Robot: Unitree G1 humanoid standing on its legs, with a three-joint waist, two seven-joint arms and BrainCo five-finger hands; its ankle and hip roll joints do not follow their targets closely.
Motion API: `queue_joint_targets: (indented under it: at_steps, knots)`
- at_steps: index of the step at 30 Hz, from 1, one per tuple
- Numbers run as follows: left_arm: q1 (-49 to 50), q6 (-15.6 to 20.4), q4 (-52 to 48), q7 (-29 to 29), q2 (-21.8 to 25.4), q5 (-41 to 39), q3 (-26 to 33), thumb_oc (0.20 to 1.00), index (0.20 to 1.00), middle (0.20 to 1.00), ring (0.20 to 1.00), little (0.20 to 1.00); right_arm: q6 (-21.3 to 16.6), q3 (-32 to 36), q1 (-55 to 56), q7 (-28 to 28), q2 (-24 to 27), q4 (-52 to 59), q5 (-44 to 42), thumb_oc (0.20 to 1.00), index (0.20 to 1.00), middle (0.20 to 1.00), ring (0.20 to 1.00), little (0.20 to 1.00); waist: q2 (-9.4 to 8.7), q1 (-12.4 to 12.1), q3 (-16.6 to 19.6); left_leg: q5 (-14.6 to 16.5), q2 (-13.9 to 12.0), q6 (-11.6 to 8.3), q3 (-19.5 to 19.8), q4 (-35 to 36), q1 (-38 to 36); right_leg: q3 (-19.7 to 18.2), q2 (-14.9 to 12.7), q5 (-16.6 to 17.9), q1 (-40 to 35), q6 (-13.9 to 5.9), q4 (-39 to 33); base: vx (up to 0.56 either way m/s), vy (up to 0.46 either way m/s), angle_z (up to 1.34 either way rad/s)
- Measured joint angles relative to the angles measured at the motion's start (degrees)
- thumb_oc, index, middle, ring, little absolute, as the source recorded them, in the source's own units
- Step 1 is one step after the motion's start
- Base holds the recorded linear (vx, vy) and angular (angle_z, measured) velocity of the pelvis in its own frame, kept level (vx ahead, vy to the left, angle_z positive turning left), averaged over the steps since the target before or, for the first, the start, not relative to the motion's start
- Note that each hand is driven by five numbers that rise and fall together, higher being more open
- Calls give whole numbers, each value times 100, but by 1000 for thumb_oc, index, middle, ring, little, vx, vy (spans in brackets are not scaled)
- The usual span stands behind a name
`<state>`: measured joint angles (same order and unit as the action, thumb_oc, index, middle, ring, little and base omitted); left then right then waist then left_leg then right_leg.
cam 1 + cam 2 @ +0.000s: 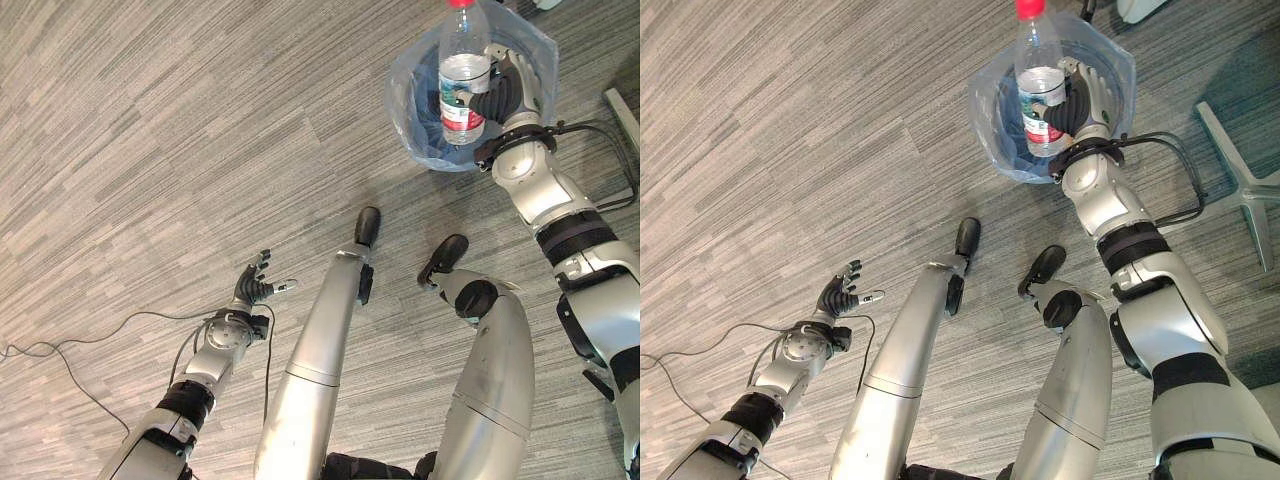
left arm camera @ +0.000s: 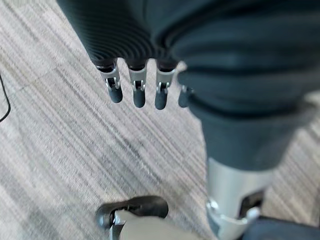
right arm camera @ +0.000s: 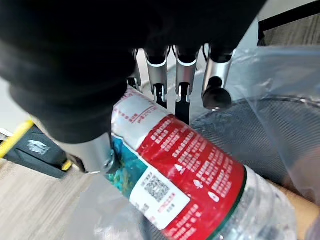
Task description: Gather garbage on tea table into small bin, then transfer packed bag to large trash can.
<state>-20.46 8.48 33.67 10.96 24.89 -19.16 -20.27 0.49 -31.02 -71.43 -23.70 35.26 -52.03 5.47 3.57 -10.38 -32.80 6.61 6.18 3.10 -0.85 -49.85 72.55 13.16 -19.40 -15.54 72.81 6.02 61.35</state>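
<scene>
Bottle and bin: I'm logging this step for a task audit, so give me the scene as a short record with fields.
Bottle: clear plastic bottle with red cap and red label, upright, some water inside
Held by: right hand, fingers curled round the bottle
Position: over the small bin's opening
Bin: small bin lined with a clear bluish bag, standing on the carpet
Left hand: left hand low over the carpet, fingers relaxed, holding nothing
Floor: grey striped carpet
</scene>
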Motion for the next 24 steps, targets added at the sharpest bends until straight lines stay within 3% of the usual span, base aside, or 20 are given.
queue_joint_targets:
  at_steps: [2,8,14,16,18,22,23,24]
  knots:
    - [-70,19,-6,34,0,0,-41,1000,1000,1000,1000,1000,-4,-2,26,-6,-37,-102,-52,1000,1000,1000,1000,1000,-4,53,13,-17,26,10,-25,217,-287,-1,-3,103,-274,-123,-210,0,0,0]
    - [5,27,9,53,-92,3,-205,1000,1000,1000,1000,1000,0,-336,913,-118,9,681,420,1000,1000,1000,1000,1000,-62,216,965,-23,48,41,14,321,-48,44,5,77,-72,-164,-358,0,0,0]
    - [18,27,77,56,-139,10,-214,1000,1000,1000,1000,1000,1,-1068,1268,83,112,864,1511,1000,1000,1000,1000,1000,-68,338,1032,-21,0,43,8,307,-45,31,67,140,-70,-262,-384,5,-18,-4]
    - [89,29,135,55,-140,15,-221,1000,1000,1000,1000,1000,9,-1490,1271,264,-10,550,1861,1000,1000,1000,1000,1000,-68,330,1032,-24,-14,38,20,307,-37,22,94,142,-54,-259,-378,0,0,0]
    - [116,37,141,56,-126,13,-256,1000,1000,1000,1000,1000,121,-1992,1142,345,-476,-404,2116,1000,1000,1000,1000,1000,-70,295,1034,-24,-14,28,28,300,33,24,94,139,17,-263,-356,0,0,0]
    - [-11,126,106,74,-2,2,-497,1000,1000,1000,1000,1000,135,-1950,755,394,-926,-2023,2054,1000,1000,1000,1000,1000,-15,41,1003,-42,118,2,25,23,626,-1,-119,11,620,-222,66,17,20,18]
    - [-21,145,52,82,36,2,-501,1000,1000,1000,1000,1000,215,-1876,631,433,-888,-2287,1942,705,705,705,705,705,20,-49,928,-9,140,-12,22,-102,746,-29,-152,-60,744,-165,196,3,-2,22]
    - [-46,141,77,83,51,2,-500,1000,1000,1000,1000,1000,249,-1759,555,457,-799,-2234,1845,200,200,200,200,200,57,-66,824,21,159,-36,12,-174,785,-35,-196,-111,786,-121,286,-1,-15,9]
